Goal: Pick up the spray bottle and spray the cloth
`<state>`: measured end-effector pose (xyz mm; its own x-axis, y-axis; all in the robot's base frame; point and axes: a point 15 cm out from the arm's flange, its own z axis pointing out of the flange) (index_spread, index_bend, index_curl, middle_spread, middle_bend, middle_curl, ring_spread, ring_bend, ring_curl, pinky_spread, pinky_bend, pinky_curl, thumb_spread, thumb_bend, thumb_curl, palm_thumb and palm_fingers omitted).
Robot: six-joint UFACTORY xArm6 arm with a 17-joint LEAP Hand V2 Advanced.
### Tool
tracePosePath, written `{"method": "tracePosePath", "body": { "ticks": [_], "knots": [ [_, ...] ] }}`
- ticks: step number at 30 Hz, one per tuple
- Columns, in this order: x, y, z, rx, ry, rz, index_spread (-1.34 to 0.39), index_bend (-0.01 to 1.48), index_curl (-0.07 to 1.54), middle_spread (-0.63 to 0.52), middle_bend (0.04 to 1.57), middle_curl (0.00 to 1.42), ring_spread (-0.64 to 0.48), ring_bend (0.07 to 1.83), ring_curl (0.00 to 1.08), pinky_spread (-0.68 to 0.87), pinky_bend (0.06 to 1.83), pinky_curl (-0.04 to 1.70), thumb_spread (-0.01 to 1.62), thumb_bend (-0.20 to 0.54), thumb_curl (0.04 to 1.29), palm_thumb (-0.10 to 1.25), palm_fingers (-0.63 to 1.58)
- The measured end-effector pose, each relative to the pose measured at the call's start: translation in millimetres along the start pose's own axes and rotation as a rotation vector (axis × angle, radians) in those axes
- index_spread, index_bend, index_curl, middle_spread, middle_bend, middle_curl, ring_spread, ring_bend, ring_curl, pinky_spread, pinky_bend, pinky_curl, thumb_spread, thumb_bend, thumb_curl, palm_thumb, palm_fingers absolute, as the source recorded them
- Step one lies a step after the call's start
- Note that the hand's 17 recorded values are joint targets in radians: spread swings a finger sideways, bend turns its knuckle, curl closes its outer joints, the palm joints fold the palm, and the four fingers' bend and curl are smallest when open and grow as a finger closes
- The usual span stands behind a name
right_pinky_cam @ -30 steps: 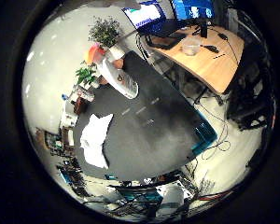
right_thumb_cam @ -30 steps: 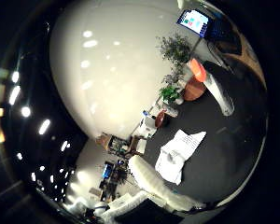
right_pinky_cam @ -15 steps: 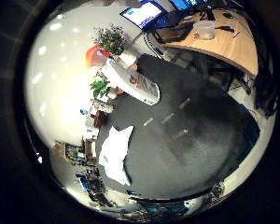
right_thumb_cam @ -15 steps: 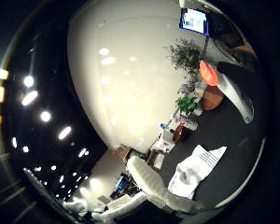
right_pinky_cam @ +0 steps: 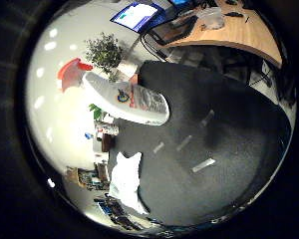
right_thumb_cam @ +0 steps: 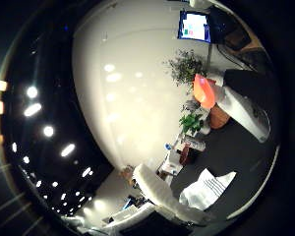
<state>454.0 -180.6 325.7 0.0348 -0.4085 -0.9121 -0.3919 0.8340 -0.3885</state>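
white bottle [right_pinky_cam: 132,99] with orange sprayer [right_pinky_cam: 71,73] stands on dark mat [right_pinky_cam: 224,144], close to palm; white cloth [right_pinky_cam: 125,181] flat on mat, apart from bottle; plants [right_pinky_cam: 103,50] behind bottle; desk [right_pinky_cam: 239,35] past mat; hand [right_thumb_cam: 162,196] finger in view, grip unclear

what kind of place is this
Probably an office or lab: a wooden desk with a lit monitor, potted plants, and a dark work table holding a spray bottle and cloth.
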Motion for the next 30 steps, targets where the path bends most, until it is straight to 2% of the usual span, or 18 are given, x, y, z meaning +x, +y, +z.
{"method": "tracePosePath", "body": {
  "ticks": [7,18,30],
  "knots": [
    [12,-3,13,0.013,-0.003,0.011,0.0,0.16,0.28,0.3,0.16,0.23,0.4,0.23,0.25,0.56,0.64,0.28,1.1,-0.024,0.41,0.44,-0.05],
    [17,5,47,-0.005,0.044,-0.021,0.0,0.16,0.27,0.3,0.17,0.22,0.4,0.23,0.25,0.56,0.62,0.28,1.1,-0.024,0.41,0.44,-0.05],
    [5,-4,79,-0.007,0.052,-0.063,0.0,0.16,0.27,0.3,0.17,0.22,0.4,0.22,0.26,0.56,0.62,0.29,1.09,-0.024,0.42,0.44,-0.05]
  ]
}}
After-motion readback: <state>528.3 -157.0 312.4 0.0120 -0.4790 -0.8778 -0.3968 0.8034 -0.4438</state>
